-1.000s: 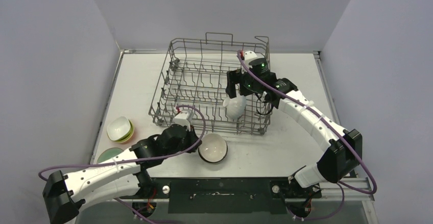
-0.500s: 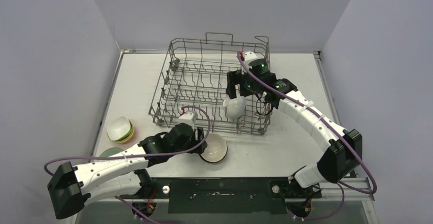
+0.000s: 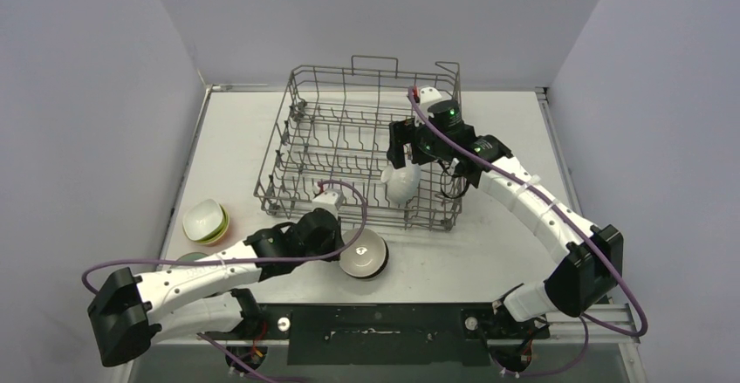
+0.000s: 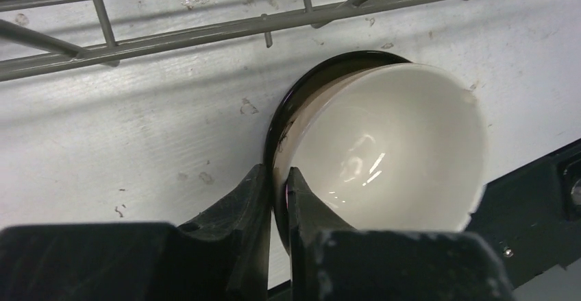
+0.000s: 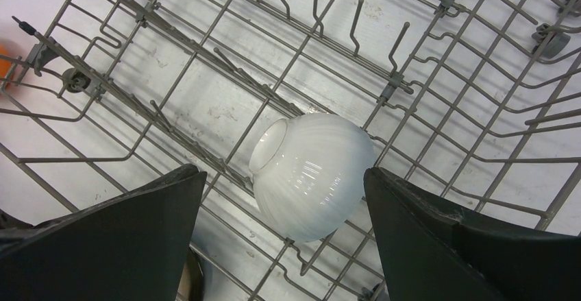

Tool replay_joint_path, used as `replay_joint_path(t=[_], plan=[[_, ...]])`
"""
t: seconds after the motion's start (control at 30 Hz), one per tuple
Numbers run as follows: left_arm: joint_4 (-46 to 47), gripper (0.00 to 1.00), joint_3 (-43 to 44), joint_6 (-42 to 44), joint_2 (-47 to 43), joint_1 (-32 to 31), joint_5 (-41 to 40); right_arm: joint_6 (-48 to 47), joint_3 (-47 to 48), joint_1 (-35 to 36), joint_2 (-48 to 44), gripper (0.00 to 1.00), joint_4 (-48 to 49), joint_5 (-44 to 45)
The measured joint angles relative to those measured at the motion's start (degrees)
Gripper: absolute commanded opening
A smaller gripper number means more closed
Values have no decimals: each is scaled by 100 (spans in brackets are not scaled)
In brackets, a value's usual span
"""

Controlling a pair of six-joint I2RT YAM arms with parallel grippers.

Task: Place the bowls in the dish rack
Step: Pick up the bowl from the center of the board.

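A cream bowl, nested in a dark one, sits on the table just in front of the dish rack (image 3: 336,143) (image 4: 205,30). My left gripper (image 3: 343,247) (image 4: 276,172) is shut on its left rim, one finger inside and one outside. A white ribbed bowl (image 3: 401,184) (image 5: 315,184) lies tipped, foot up, among the tines near the rack's front right. Above it hangs my right gripper (image 3: 410,167) (image 5: 282,174), open wide, with a finger on each side and neither touching the bowl.
A stack of bowls, white on lime and orange (image 3: 206,221), stands at the table's left edge. A pale green bowl (image 3: 187,259) lies just nearer, partly hidden by my left arm. Purple cables loop over both arms.
My left gripper opened, slid a little right and closed again on the cream bowl's rim. The bowl now sits tilted in the dark one. The right arm and the white bowl have not moved.
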Motion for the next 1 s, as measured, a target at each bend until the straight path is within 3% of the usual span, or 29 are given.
replay_joint_path(t=[0.27,0.7,0.83,1.0], plan=[[-356,0,48,184,-463,0,-61,0,0,0,-2,90,0,-7],[-437,0,474,1198,-1814,0,131,35,0,-76,-153,90,72,-466],[-289,0,831,1373,-1709,17,-98,105,-2,-85,-415,90,210,-573],[-195,0,1773,1473,-872,417,-433,199,-7,-107,-870,90,422,-603]])
